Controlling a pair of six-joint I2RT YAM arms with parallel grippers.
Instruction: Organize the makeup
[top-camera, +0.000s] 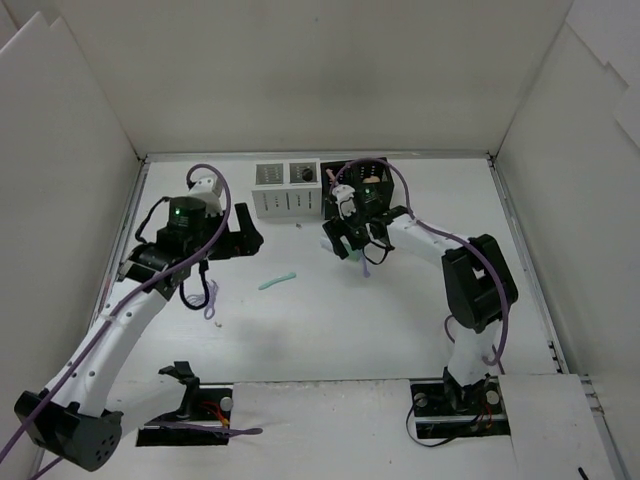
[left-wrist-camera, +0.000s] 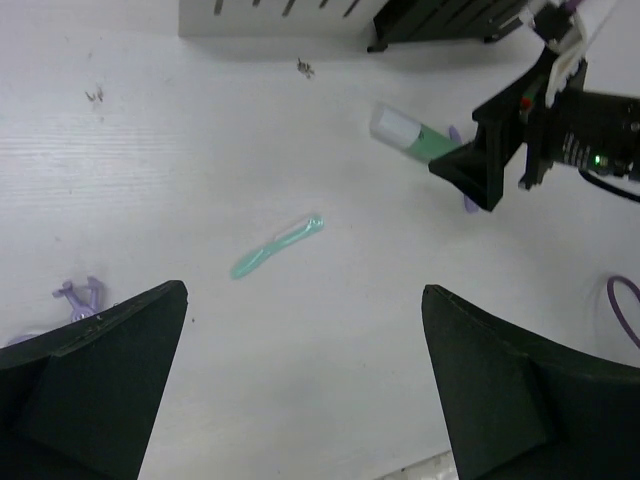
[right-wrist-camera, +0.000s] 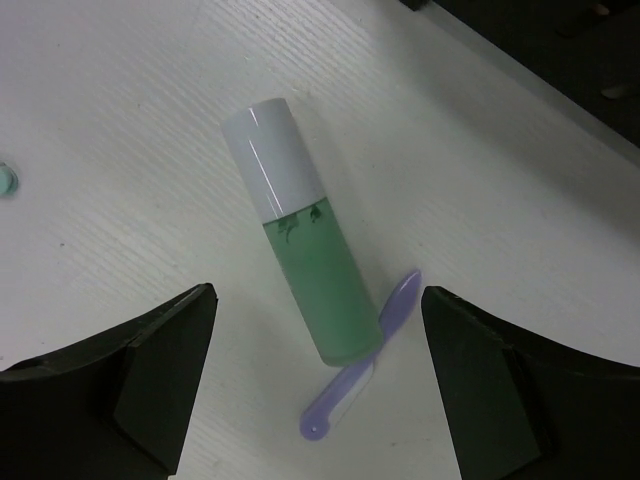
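Observation:
A mint-green tube (right-wrist-camera: 305, 270) with a white cap lies on the table, its base resting over a purple stick (right-wrist-camera: 360, 375). My right gripper (right-wrist-camera: 318, 335) is open and hangs above the tube, one jaw on each side, touching neither. In the top view it (top-camera: 345, 240) is just in front of the black box. A mint stick (left-wrist-camera: 277, 247) lies alone mid-table, also in the top view (top-camera: 278, 282). My left gripper (left-wrist-camera: 305, 400) is open and empty, above bare table near the mint stick; the top view (top-camera: 250, 230) shows it left of the white box.
A white slotted box (top-camera: 285, 190) and a black slotted box (top-camera: 362, 180) stand side by side at the back. A small purple piece (left-wrist-camera: 78, 295) lies by the left arm. White walls close in the table on three sides.

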